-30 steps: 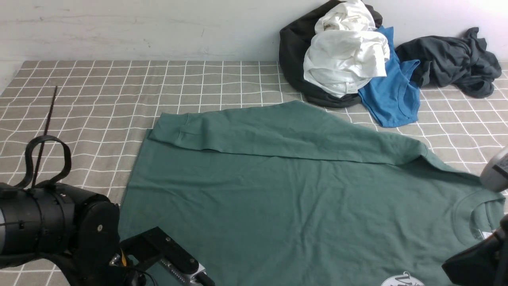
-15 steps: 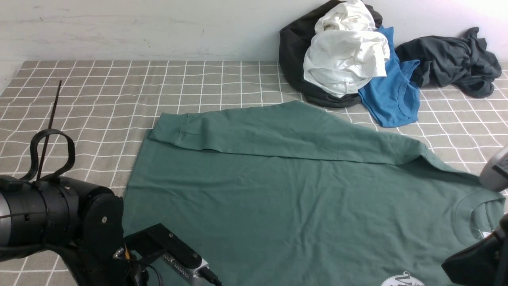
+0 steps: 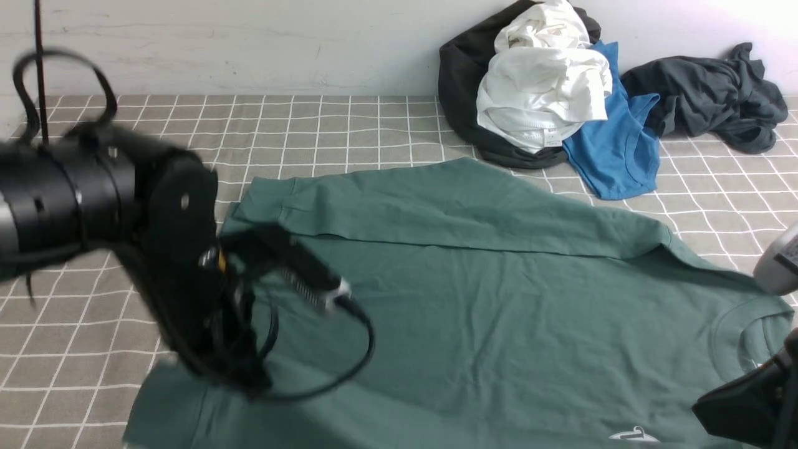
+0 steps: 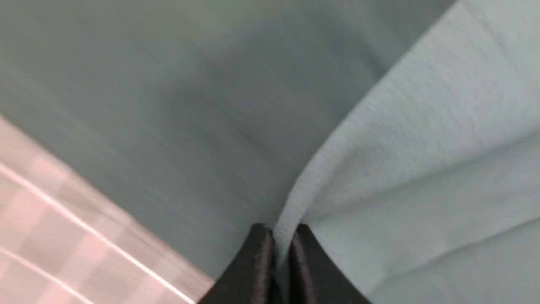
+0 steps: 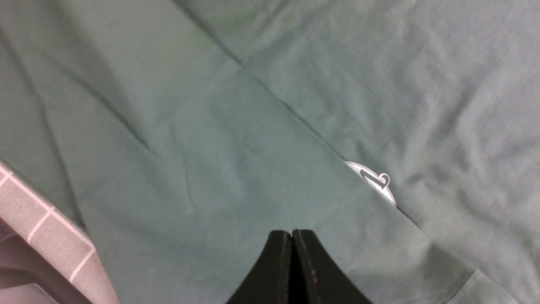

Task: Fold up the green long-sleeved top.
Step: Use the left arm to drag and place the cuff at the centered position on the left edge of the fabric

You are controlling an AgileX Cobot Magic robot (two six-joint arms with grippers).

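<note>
Left wrist view: left tool (image 4: 280, 236) is pinching a raised ridge of the top (image 4: 422, 126), jaws nearly together on the cloth. Right tool (image 5: 292, 236) is sitting over the cloth with jaws pressed together, and no fabric is showing between them. Top is lying spread on the table (image 3: 156, 143), beneath and ahead of both tools. Risk: thin pinch slipping under the cloth's weight, or a one-sided pull skewing the fold.

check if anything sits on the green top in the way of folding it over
Nothing visible does. The green top has only its own sleeve folded across it; the clothes pile lies beyond its far edge.
</note>
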